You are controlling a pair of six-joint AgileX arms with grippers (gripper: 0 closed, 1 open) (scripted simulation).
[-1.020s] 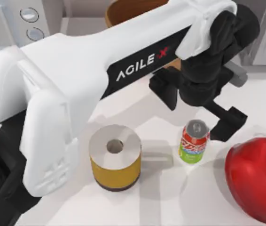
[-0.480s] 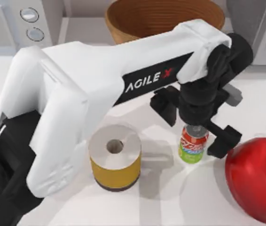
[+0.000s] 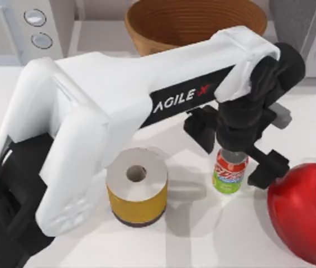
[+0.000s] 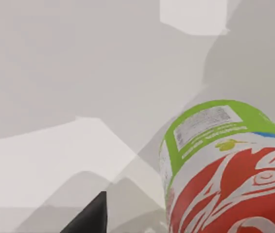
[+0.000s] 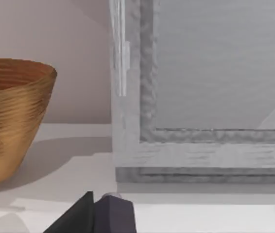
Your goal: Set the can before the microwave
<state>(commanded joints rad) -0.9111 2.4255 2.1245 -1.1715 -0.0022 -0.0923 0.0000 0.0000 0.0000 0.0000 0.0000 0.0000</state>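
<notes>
left gripper [image 3: 235,149] hangs straight over the can [image 3: 229,172], fingers spread wide either side of its lid, nothing gripped yet; i judge the straddle is there so they can drop and close on the slim body. the can stands upright on the table [image 3: 202,234]. roll [image 3: 136,192] sits off one finger, red thing [image 3: 305,209] close by the other, little slack there. microwave [image 3: 27,25] is far back-left, bare table before it. right gripper [image 5: 98,213] parked by the grey box [image 5: 200,92]; cannot tell its fingers.
</notes>
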